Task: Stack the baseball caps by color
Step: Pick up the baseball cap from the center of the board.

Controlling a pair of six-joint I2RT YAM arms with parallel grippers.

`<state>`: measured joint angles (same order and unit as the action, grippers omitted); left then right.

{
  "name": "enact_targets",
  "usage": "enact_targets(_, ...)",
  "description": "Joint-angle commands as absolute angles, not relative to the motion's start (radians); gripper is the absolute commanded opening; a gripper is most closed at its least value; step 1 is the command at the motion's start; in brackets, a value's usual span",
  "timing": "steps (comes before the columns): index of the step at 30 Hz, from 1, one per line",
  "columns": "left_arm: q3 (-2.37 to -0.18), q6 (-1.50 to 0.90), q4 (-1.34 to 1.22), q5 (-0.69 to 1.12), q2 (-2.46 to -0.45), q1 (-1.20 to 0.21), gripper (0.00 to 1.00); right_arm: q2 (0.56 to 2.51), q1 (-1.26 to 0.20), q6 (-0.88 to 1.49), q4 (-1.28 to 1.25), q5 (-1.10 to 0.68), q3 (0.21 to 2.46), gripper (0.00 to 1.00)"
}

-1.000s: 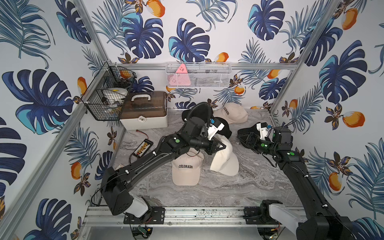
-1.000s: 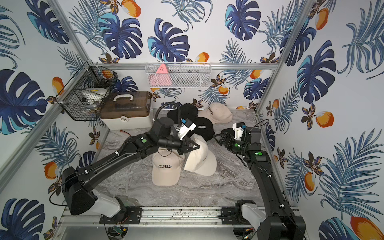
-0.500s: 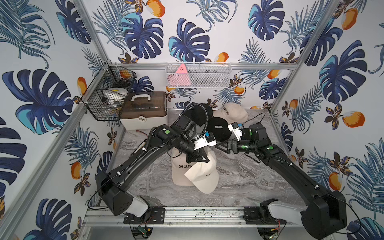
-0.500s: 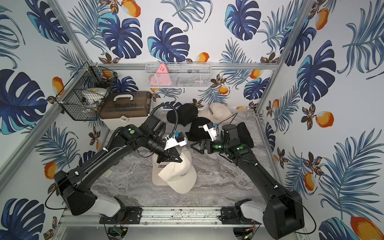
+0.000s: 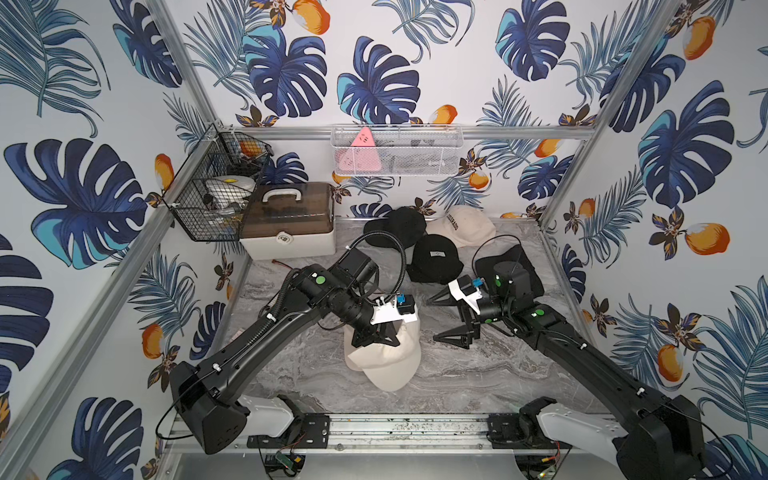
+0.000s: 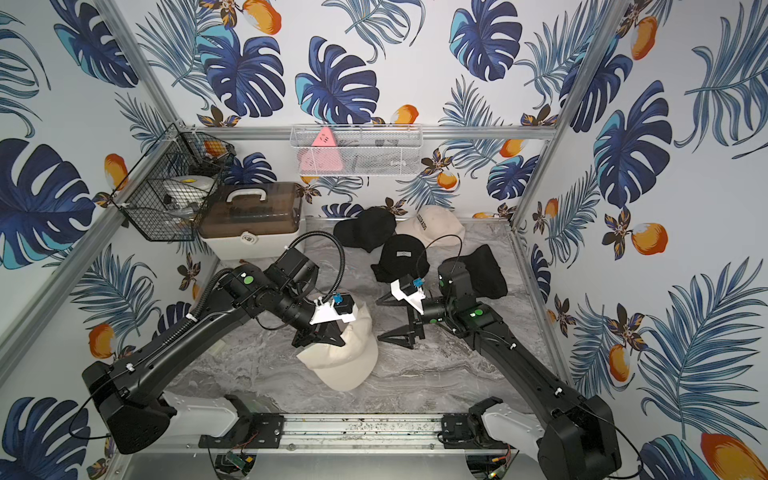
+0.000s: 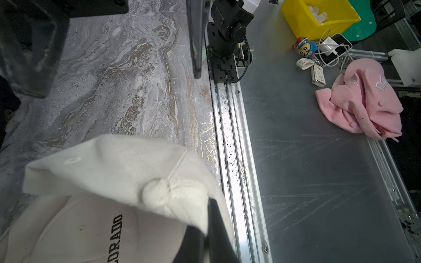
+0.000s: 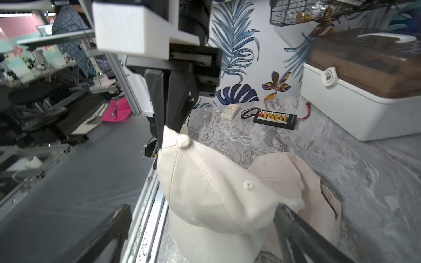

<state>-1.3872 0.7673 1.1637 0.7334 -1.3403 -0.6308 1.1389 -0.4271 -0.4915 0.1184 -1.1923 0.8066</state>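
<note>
Your L gripper (image 5: pixel 376 338) is pinched on the cream cap (image 5: pixel 390 365) at its crown button, so it drapes askew, partly over the COLORADO cap (image 7: pixel 91 227) for colour-matching; R gripper (image 5: pixel 432 319) gapes empty just beside that cap, prob. to steady.

Black "LORADO" — the word's start hidden — across the front of the lower cream cap (image 7: pixel 68 232)

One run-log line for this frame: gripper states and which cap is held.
left gripper: shut on cream fabric baseball cap, over second cream COLORADO-lettered cap | right gripper: open, empty | stage: cream cap not yet released
</note>
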Motion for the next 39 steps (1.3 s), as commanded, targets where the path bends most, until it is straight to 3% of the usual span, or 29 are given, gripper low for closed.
enact_targets(1, -1.378, 0.848, 1.186, 0.762, -1.340, -0.644, 0.00, 1.199, -0.453, -0.781, 0.252, -1.250, 0.873, 1.00)
enact_targets(6, -1.372, 0.864, 1.210, 0.764, -1.352, -0.665, 0.00, 1.357, -0.530, -1.059, 0.575, -1.225, 1.041, 1.00)
enact_targets(11, -1.342, 0.855, 1.177, 0.734, -1.323, -0.666, 0.00, 1.468, -0.564, -1.282, 0.835, -1.278, 1.129, 0.92)
enact_targets(22, -1.321, 0.826, 1.126, 0.675, -1.300, -0.667, 0.00, 1.557, -0.623, -1.333, 0.910, -1.326, 1.173, 0.71)
enact_targets(27, -1.292, 0.794, 1.072, 0.626, -1.263, -0.666, 0.00, 1.537, -0.623, -1.182, 0.803, -1.290, 1.154, 0.52)
enact_targets(30, -1.297, 0.772, 1.049, 0.611, -1.257, -0.662, 0.00, 1.504, -0.623, -0.979, 0.618, -1.257, 1.093, 0.30)
enact_targets(32, -1.298, 0.751, 1.032, 0.601, -1.252, -0.653, 0.00, 1.468, -0.627, -0.757, 0.425, -1.207, 1.037, 0.21)
enact_targets(36, -1.303, 0.701, 0.994, 0.592, -1.243, -0.634, 0.00, 1.388, -0.633, -0.563, 0.215, -1.163, 0.942, 0.00)
enact_targets(39, -1.319, 0.648, 0.980, 0.603, -1.243, -0.621, 0.00, 1.328, -0.637, -0.384, 0.040, -1.118, 0.868, 0.00)
